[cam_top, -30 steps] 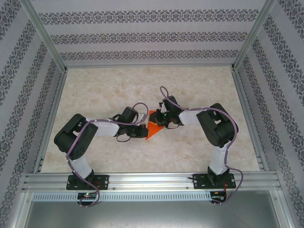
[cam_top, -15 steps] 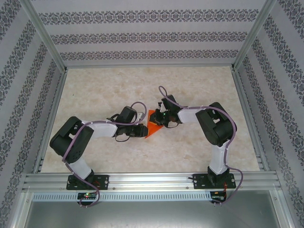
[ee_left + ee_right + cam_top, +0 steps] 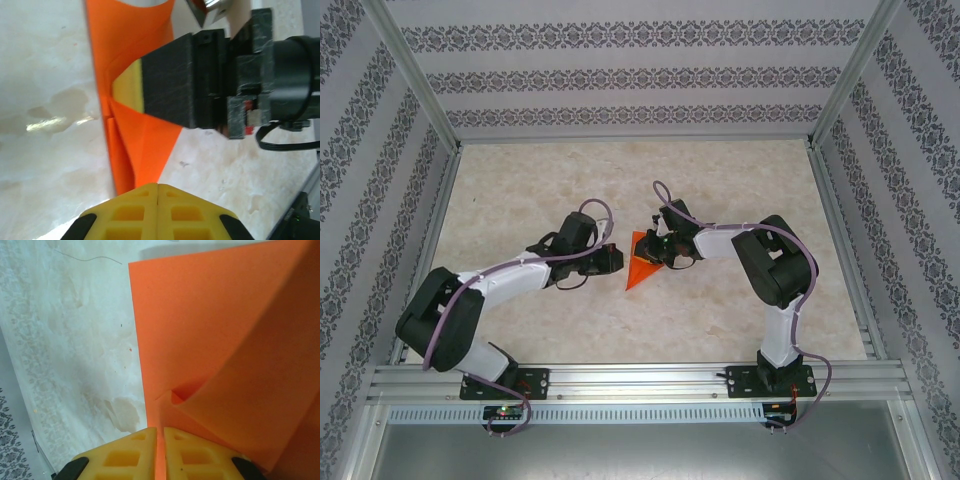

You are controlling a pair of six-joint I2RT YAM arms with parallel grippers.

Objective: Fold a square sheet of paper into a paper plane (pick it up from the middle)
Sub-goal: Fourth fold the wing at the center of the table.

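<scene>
**Thin orange paper, pinched at the crease**

My right claw point(image 3: 160, 437) is clamped on the square sheet of paper point(image 3: 200, 330), and a sliver of orange shows between its yellow pads point(image 3: 130, 455). The sheet is creased into a pointed, part-folded shape and lies mid-surface point(image 3: 740, 200) between my two arms. My left claw point(image 3: 157, 192) is closed, with its tips raised clear of the paper.

I judge the paper light, limp and easy to crumple. One flap rises off the surface beside my right claw, so unsupported parts will bow, and the sheet will likely slide on the smooth top if pushed. The best hold is on the doubled layers close to a crease, one claw pinning there while the other gently lifts a free corner.
</scene>
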